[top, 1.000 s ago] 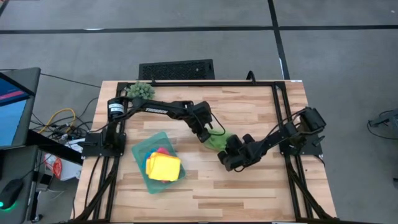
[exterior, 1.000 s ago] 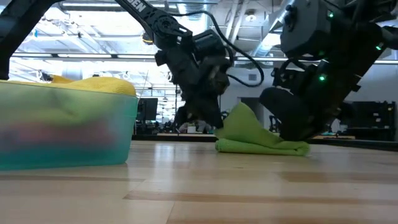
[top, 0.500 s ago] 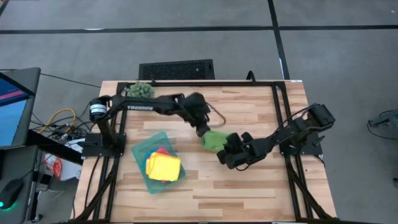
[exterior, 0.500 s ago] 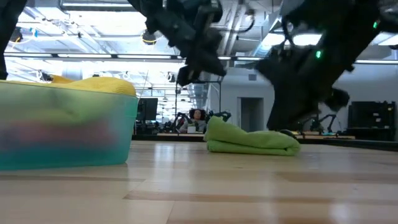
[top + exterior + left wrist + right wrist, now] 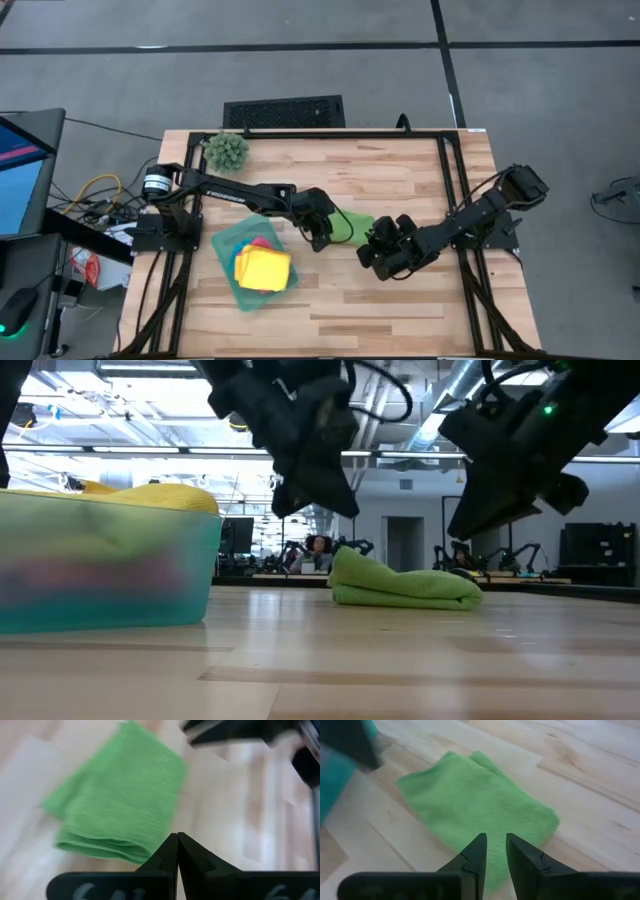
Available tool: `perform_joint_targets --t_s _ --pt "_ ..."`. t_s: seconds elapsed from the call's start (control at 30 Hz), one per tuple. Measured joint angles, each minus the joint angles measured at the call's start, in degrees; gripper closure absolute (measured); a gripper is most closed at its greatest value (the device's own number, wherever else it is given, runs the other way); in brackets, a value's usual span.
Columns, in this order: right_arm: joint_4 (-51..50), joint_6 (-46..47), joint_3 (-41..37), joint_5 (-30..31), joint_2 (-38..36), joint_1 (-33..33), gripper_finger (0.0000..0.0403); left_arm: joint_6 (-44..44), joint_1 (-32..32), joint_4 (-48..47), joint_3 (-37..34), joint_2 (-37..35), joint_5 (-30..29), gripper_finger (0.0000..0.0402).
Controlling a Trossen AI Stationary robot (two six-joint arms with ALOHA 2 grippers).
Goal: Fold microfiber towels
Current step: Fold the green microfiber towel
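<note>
The green towel [image 5: 352, 228] lies folded flat on the wooden table, near its middle. It also shows in the low view [image 5: 400, 586], the left wrist view [image 5: 120, 805] and the right wrist view [image 5: 475, 805]. My left gripper [image 5: 323, 237] hangs shut and empty above the towel's left side [image 5: 345, 505]. My right gripper [image 5: 370, 248] hangs slightly open and empty above the towel's near right side [image 5: 460, 525]. The yellow towel [image 5: 262, 268] lies on top of a stack in the teal tray [image 5: 225, 245]; pink and blue edges peek out beneath it.
The teal tray [image 5: 100, 580] stands at the near left of the table. The spiky green ball plant [image 5: 227, 150] sits at the far left corner. Bare wood lies along the near edge and at the far right.
The raised part of the green towel has dropped, and the towel now lies folded flat. My left gripper has risen off it and gone toward the near edge. My right gripper has risen from the table and drawn a little toward the right.
</note>
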Motion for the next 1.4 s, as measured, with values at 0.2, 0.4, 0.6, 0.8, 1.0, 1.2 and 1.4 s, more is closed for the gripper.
perform_joint_targets --t_s 0.2,0.4,0.6,0.8,1.0,1.2,1.4 --pt "-0.5 1.0 0.0 0.0 0.3 -0.1 0.0305 -1.4 -0.2 8.7 -6.3 0.0 -5.5 0.0401" --pt "-1.1 1.1 -0.1 -0.3 0.3 -0.1 0.0305 -2.4 1.3 11.4 -11.4 0.0 -8.2 0.0401" --pt "-1.2 1.2 -0.1 -0.4 0.3 -0.1 0.0305 -4.5 2.0 13.3 -13.8 0.0 -8.1 0.0401" --pt "-0.5 1.2 -0.1 -1.2 0.3 0.1 0.0305 -17.6 3.4 9.0 -14.2 -0.5 -7.1 0.0401" --pt "-0.2 1.1 -0.1 -1.3 0.3 0.4 0.0305 -32.5 7.1 29.9 -17.8 4.4 3.6 0.0401" --pt "-0.2 1.1 -0.1 -2.8 0.3 0.9 0.0305 -41.3 9.6 36.6 -21.1 5.3 9.0 0.0378" --pt "-0.2 1.1 -0.1 -2.8 0.3 1.5 0.0305 -48.1 10.4 41.1 -22.6 5.1 6.7 0.0307"
